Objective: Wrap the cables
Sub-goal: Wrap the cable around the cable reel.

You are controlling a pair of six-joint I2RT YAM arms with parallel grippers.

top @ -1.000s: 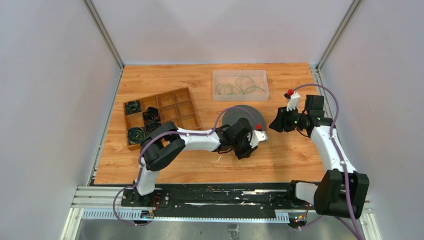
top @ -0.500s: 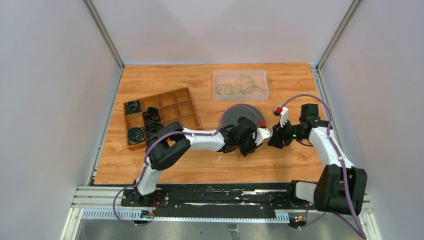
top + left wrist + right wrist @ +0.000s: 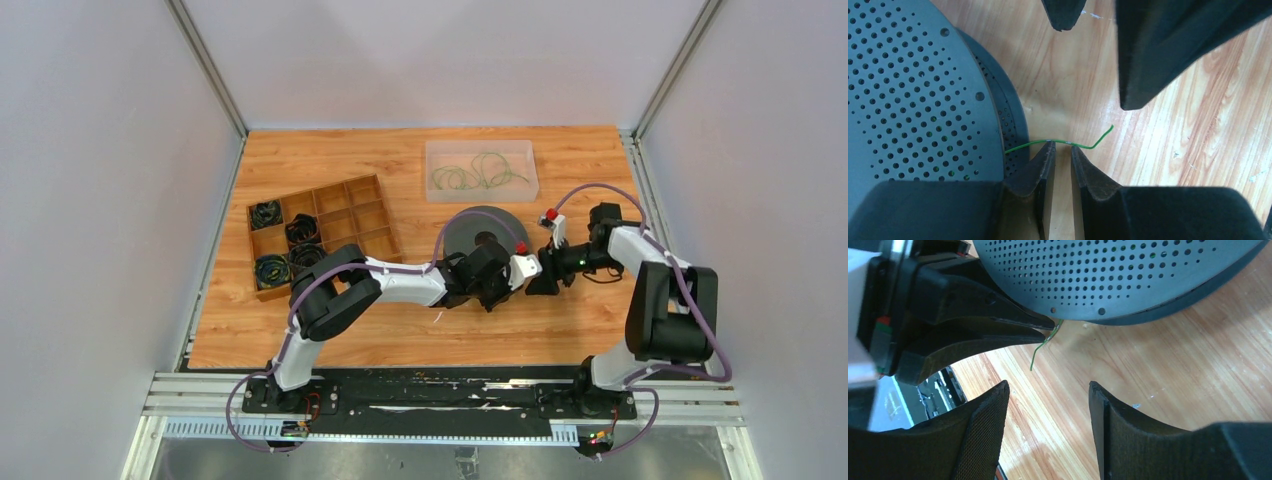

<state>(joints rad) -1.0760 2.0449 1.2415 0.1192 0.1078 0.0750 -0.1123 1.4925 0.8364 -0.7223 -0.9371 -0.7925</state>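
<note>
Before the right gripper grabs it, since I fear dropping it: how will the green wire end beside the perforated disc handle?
The green wire is far thinner than the fingers of the left gripper, so it probably slips from a loose pinch. Its free end shows a sharp bend, suggesting springy rather than limp. It likely weighs almost nothing.

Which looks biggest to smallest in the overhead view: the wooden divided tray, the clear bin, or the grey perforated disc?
1. wooden divided tray
2. clear bin
3. grey perforated disc; the left arm covers its near edge, so its place below the bin is less sure.
</note>
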